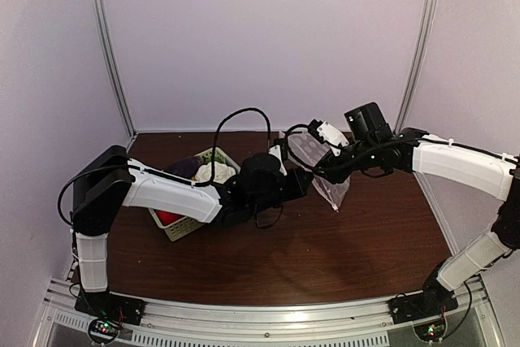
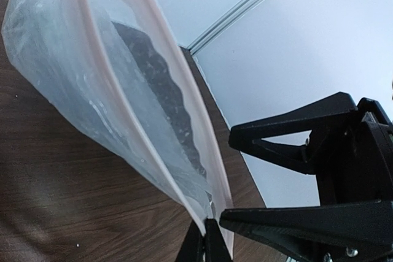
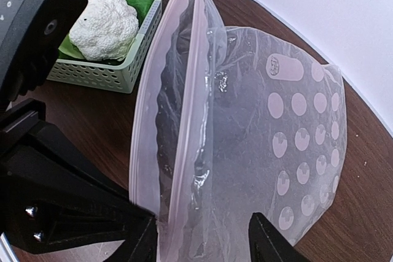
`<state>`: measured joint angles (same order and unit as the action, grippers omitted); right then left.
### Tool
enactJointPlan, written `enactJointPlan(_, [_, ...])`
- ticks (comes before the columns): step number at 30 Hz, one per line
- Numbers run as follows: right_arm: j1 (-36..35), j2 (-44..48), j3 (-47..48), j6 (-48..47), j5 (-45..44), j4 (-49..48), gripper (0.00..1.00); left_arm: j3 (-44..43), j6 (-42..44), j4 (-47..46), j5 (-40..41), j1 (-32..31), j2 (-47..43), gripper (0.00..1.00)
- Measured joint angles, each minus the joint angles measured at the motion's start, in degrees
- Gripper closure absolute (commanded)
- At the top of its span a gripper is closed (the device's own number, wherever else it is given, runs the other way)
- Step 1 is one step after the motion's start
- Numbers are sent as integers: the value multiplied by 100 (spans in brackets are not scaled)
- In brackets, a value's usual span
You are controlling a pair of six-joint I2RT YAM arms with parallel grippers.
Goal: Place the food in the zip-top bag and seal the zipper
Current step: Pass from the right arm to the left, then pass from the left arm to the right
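Left claw pinches the zip-top bag [image 3: 258, 151] at its zipper [image 3: 166, 108], right claw [image 1: 325, 170] half open; cauliflower [image 3: 104, 26] sits in the basket [image 3: 101, 75].

Dotted zip-top bag [image 3: 295, 145] held aloft between my arms, zipper [image 3: 169, 84] mouth agape, food [image 3: 104, 26] heaped in basket beside it

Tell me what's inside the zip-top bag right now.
The zip-top bag looks empty: only clear dotted plastic shows. The cauliflower sits in the basket. The bag's bottom corner is in view.
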<state>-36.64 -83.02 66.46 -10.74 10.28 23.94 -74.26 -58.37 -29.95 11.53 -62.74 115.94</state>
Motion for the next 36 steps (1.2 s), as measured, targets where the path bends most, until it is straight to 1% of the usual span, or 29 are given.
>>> enactJointPlan(5, [-37,-4,0,-4,267,33,47,-2,17,7,2,0,0,100])
enactJointPlan(11, [-68,-68,0,4,186,28,48,-2,17,55,0,2,0,100])
enactJointPlan(13, [-76,-101,0,9,138,26,50,-2,17,83,0,7,0,100])
enactJointPlan(19, [-136,-234,168,70,-181,4,52,0,13,133,-13,11,0,100])
enactJointPlan(25, [-138,-538,487,116,-813,-66,59,0,11,24,-116,-61,0,100])
enactJointPlan(30, [-136,-608,481,195,-1034,-68,60,15,4,-15,-133,-76,0,100])
enactJointPlan(31, [-136,-605,481,195,-1032,-74,62,24,2,-24,-133,-76,0,100])
enactJointPlan(36, [-138,-678,483,243,-1023,-37,81,57,-4,-26,-107,-76,-2,100])
